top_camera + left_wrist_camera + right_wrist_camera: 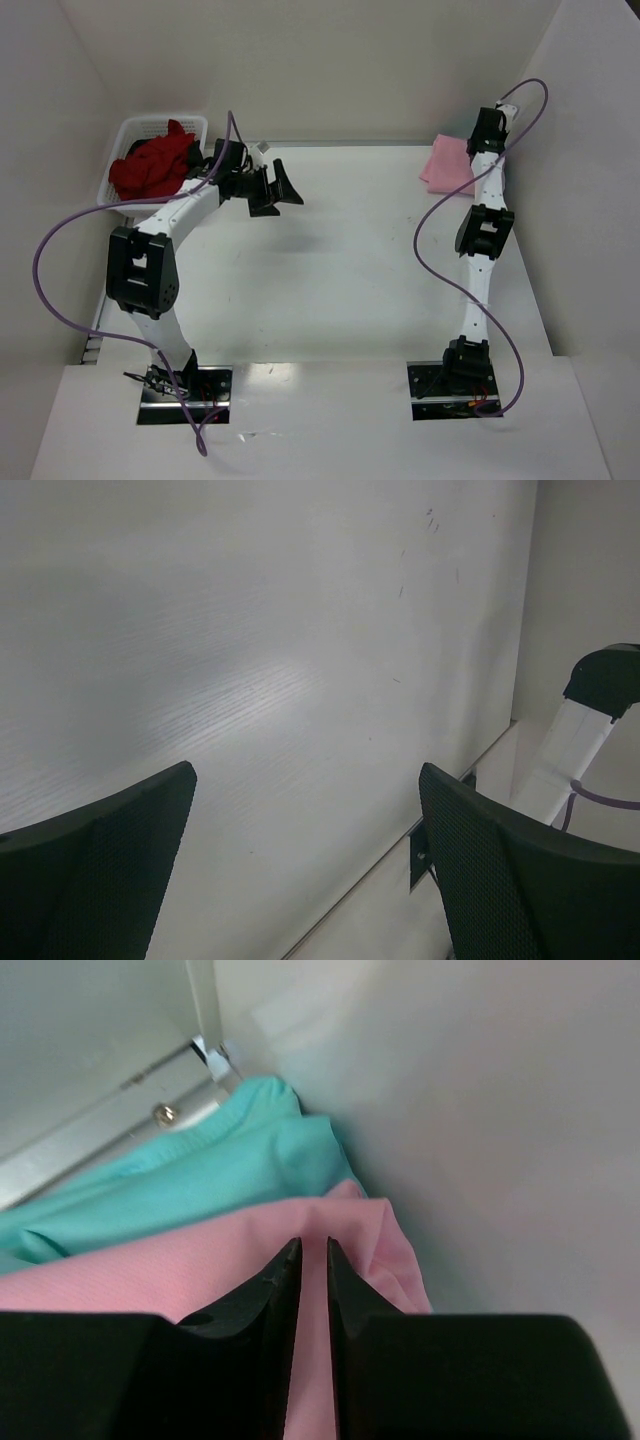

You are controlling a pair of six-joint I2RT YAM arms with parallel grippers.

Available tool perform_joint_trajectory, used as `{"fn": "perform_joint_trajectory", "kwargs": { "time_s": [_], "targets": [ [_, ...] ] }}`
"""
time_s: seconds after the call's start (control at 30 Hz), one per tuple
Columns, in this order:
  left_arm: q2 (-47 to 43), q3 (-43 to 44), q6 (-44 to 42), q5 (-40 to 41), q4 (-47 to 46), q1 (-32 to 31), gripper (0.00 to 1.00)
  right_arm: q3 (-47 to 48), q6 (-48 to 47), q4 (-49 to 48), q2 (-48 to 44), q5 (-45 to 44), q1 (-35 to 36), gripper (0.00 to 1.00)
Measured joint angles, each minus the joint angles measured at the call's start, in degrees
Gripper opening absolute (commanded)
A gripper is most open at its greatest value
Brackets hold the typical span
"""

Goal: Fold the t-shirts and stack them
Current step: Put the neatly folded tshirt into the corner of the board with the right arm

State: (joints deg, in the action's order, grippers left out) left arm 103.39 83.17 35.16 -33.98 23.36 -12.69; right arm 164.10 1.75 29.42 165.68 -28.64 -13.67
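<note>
Top view: the left arm (150, 260) bends across the near-left part of the white worktop (340, 290), and its left tool (279, 190) hangs with its black fingers spread above bare surface, just beside a white basket (135, 130). The basket stands in the far-left corner and holds a heap of dark red shirts (150, 167). The right arm (480, 240) stretches to the far-right corner, where a folded pink shirt (445, 165) lies against the wall. From here the wrist hides the fingers at the end of that arm.

Left wrist view: the two fingers (100, 880) of the left tool stand wide apart with nothing between them. Below is only plain worktop with a few faint marks. Part of the right arm shows at the right edge, well apart.

Right wrist view: the right tool (313, 1260) points down onto the pink shirt, its fingers drawn close with only a narrow slit left. Pink cloth shows through that slit, but it cannot be told whether the fingers pinch any of it. The pink shirt lies on top of a teal shirt (200, 1180), whose edge sticks out on the far side. Both sit tight in the corner, just beside the pale wall (480, 1110).
</note>
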Motion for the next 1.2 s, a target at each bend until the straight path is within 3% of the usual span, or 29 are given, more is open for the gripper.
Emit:
{"fn": "perform_joint_trajectory", "kwargs": {
  "time_s": [0.53, 0.67, 0.9, 1.0, 1.1, 1.13, 1.17, 1.2],
  "targets": [
    [-2.93, -4.23, 1.31, 0.66, -1.17, 0.01, 1.00, 1.77, 2.26, -2.24, 1.82, 4.38, -1.38, 0.26],
    [-3.11, -4.55, 1.33, 0.68, -1.45, -0.25, 1.00, 3.70, 2.69, -1.46, 2.49, 4.83, -1.38, 0.22],
    [-5.12, -6.96, 1.55, 0.42, -3.49, -0.54, 1.00, 6.17, 4.84, 2.47, 0.49, 13.59, -0.56, 0.23],
    [-6.42, -7.91, 1.47, 0.12, -4.67, -0.54, 1.00, 0.72, 5.72, 4.17, -6.28, 17.24, 1.80, 0.32],
    [-7.62, -7.46, 0.32, 1.26, -4.44, -0.54, 1.00, -9.03, 6.05, 4.49, -17.31, 19.28, 6.66, 0.47],
    [-8.09, -6.79, -0.51, 1.94, -3.92, -0.54, 1.00, -12.84, 6.11, 4.33, -21.74, 19.68, 8.98, 0.56],
    [-8.68, -6.00, -1.10, 2.99, -3.56, -0.54, 1.00, -17.52, 6.33, 3.47, -26.72, 19.98, 11.53, 0.78],
    [-9.53, -5.16, -2.20, 4.22, -3.28, -0.55, 1.00, -23.05, 6.88, 2.41, -32.39, 20.15, 13.93, 0.89]
  ]
}}
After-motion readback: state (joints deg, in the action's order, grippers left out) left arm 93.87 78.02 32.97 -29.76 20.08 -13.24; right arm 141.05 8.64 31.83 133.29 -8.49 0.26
